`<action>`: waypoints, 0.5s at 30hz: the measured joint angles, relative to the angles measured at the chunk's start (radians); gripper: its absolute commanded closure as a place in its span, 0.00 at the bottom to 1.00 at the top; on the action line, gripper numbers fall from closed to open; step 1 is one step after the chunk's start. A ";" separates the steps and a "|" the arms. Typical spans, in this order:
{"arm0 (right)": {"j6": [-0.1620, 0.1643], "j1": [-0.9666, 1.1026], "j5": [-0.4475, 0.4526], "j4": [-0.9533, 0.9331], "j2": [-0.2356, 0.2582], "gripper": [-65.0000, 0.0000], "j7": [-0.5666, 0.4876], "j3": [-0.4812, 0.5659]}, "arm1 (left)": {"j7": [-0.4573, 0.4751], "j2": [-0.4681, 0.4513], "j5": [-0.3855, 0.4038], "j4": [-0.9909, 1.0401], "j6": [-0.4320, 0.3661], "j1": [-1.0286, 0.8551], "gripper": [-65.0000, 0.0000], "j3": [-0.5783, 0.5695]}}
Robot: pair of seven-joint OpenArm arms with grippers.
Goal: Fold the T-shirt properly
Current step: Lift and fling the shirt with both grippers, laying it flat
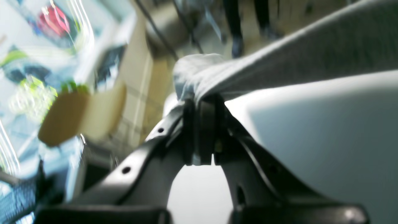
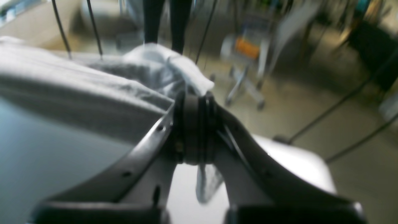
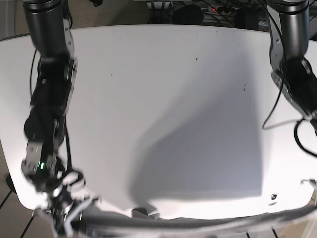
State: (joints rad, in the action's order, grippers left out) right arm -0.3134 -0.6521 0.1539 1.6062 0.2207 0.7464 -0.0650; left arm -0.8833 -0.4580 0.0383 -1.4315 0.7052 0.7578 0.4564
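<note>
The grey T-shirt [image 3: 198, 224] hangs stretched in a long band along the near edge of the white table [image 3: 163, 99]. My right gripper [image 2: 194, 102] is shut on one bunched end of the T-shirt [image 2: 93, 93]; in the base view it is at the lower left [image 3: 64, 210]. My left gripper [image 1: 203, 105] is shut on the other end of the T-shirt [image 1: 279, 59], beyond the table's right near corner; its fingers are out of the base view. Both wrist views are blurred by motion.
A wheeled office chair and a person's dark legs [image 2: 161, 21] stand on the floor beyond the table. Cables hang by the right arm [image 3: 49, 99]. The left arm [image 3: 294, 74] runs down the table's right edge. Two small dark specks [image 3: 244, 88] mark the tabletop.
</note>
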 measured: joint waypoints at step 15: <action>0.002 0.874 -0.008 0.158 -0.178 0.97 -0.122 -0.179 | 0.061 0.056 0.188 -0.148 0.003 -0.916 0.99 0.309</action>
State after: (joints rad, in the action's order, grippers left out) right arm -0.3119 0.2222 0.1455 1.7641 0.0425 0.6247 -0.2443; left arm -0.8219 -0.4023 0.2260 -1.5799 0.7078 -0.1577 0.7650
